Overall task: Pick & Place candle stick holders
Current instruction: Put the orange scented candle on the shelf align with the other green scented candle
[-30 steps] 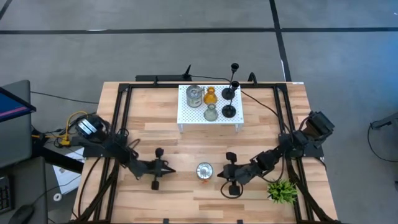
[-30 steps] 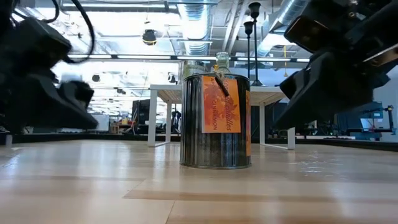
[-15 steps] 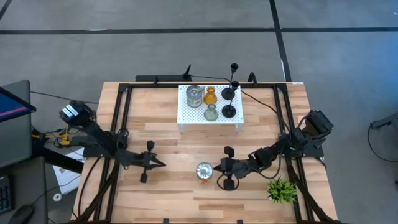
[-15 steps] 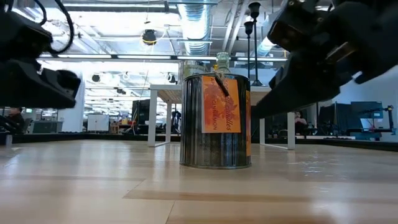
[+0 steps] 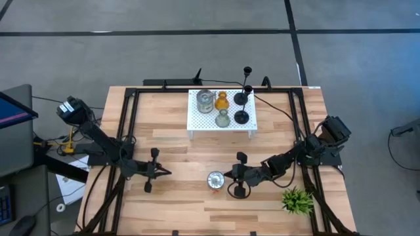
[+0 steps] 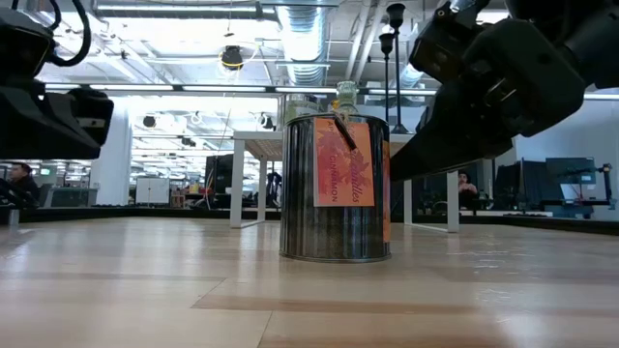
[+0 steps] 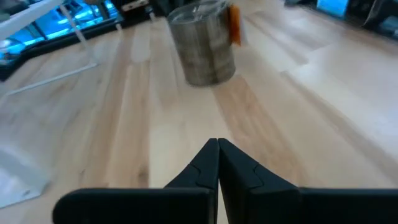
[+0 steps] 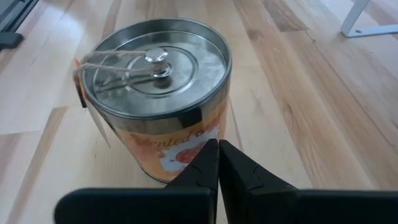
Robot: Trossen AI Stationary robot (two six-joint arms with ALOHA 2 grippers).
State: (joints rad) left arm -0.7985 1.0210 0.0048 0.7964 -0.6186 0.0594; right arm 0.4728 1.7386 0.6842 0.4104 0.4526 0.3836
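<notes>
A silvery jar-like holder (image 5: 215, 180) with an orange label stands upright on its base on the table; it also shows in the low view (image 6: 336, 188), the left wrist view (image 7: 202, 43) and the right wrist view (image 8: 155, 93). My right gripper (image 5: 226, 176) is shut, its tips right beside the jar's right side (image 8: 219, 148). My left gripper (image 5: 168, 172) is shut and empty, well to the jar's left (image 7: 217, 149). On the white perforated stand (image 5: 197, 121) stand another silvery jar (image 5: 205, 100), the amber holder (image 5: 222, 101), the grey-green holder (image 5: 222, 118) and two black thin-stemmed holders (image 5: 241, 98) (image 5: 242, 117). My right gripper's shut fingertips (image 8: 211, 155) point slanting down from the table's right at the jar's labelled side wall (image 8: 186, 146), low on it. I cannot tell whether they touch it. The jar stands upright on the table.
A spiky green plant (image 5: 296, 200) stands at the near right, on the near side of my right arm. Dark frame rails (image 5: 128, 131) run along both sides of the table. Bare wood lies between the stand and the jar.
My left gripper has drawn back toward the table's left edge and a little toward the far edge, away from the jar. My right gripper has gone toward the table's left, up to the jar's right side. The jar has stayed in place.
</notes>
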